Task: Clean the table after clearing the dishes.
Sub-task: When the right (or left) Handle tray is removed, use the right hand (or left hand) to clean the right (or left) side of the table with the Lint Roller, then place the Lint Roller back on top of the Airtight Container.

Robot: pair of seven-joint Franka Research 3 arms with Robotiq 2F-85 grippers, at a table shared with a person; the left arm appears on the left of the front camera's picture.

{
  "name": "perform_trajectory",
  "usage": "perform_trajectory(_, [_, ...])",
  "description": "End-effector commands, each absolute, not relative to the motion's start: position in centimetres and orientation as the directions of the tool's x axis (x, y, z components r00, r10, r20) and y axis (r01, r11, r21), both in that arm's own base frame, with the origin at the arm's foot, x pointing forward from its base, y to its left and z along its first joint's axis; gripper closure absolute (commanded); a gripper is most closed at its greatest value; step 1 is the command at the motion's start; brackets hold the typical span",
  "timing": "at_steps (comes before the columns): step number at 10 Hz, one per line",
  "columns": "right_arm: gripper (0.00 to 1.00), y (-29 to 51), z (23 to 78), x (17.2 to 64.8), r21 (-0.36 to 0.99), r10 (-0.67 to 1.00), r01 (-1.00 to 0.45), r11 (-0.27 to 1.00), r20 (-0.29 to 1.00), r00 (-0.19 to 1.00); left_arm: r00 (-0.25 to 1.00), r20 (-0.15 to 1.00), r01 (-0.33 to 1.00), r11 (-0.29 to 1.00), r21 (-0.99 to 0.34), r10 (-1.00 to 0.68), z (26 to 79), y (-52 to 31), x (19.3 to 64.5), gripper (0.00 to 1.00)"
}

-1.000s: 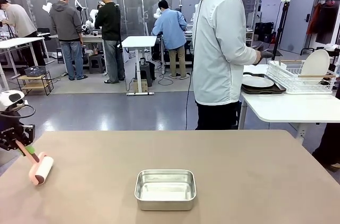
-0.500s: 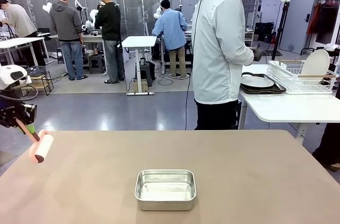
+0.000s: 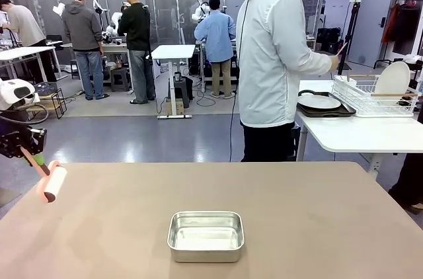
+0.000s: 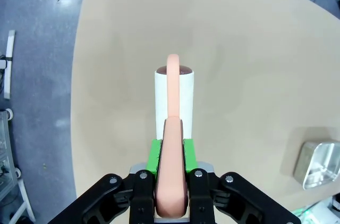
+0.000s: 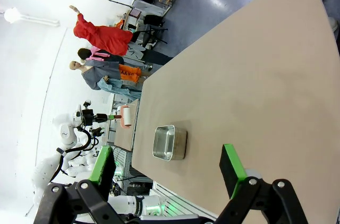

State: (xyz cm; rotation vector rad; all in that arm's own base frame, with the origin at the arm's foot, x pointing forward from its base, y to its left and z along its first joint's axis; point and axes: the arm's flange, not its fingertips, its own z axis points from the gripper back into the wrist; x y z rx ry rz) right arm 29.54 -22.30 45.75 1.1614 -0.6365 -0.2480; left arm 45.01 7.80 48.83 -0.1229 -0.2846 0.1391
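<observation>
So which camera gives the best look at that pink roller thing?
The left wrist view: the roller sits centred and close, its pink handle clamped in the left gripper. The front view shows it small at the table's left edge; the right wrist view, tiny and far off.

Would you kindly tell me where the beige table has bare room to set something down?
The table is bare right of the steel pan and between the pan and the far edge. Besides the pan, the only occupied patch is the left corner, where the left gripper holds the lint roller.

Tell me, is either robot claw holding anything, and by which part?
The left claw grips a lint roller by its pink handle, the green pads clamped on its sides. The right claw is open, holding nothing.
</observation>
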Motion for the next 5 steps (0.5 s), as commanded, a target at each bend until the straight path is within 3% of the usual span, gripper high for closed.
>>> perform_trajectory(1, [0.00,-22.24,45.90,29.48,0.905,-0.491,-0.154,0.396,0.351,0.797,0.949,0.276,-0.114,0.984,-0.139,0.149,48.97,7.91,45.01,0.80])
perform_trajectory(5, [0.00,-22.24,45.90,29.48,0.905,-0.491,-0.154,0.396,0.351,0.797,0.949,0.276,-0.114,0.984,-0.139,0.149,48.97,7.91,45.01,0.80])
